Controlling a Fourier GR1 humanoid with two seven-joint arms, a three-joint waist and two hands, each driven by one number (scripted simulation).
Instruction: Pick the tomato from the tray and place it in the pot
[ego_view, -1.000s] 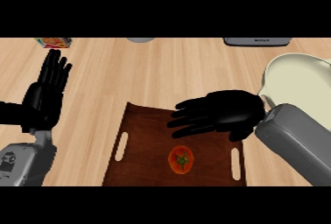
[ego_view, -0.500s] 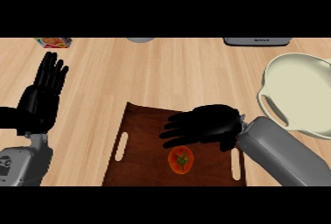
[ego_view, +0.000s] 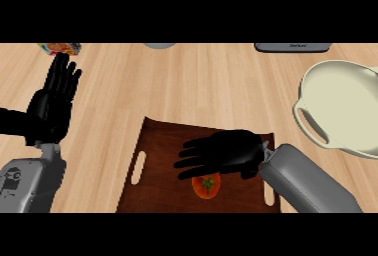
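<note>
The right hand (ego_view: 225, 155) is hovering over the tray (ego_view: 166, 170), fingers straight and pointing left, holding nothing. The tomato (ego_view: 206, 186) is lying on the tray just below the palm, partly hidden by it. The pot (ego_view: 345, 107) is sitting on the desk (ego_view: 192, 85) to the right of the tray. The left hand (ego_view: 52, 102) is resting open at the left edge, fingers up.

Both hands (ego_view: 53, 107) (ego_view: 225, 154) open, fingers straight.
</note>
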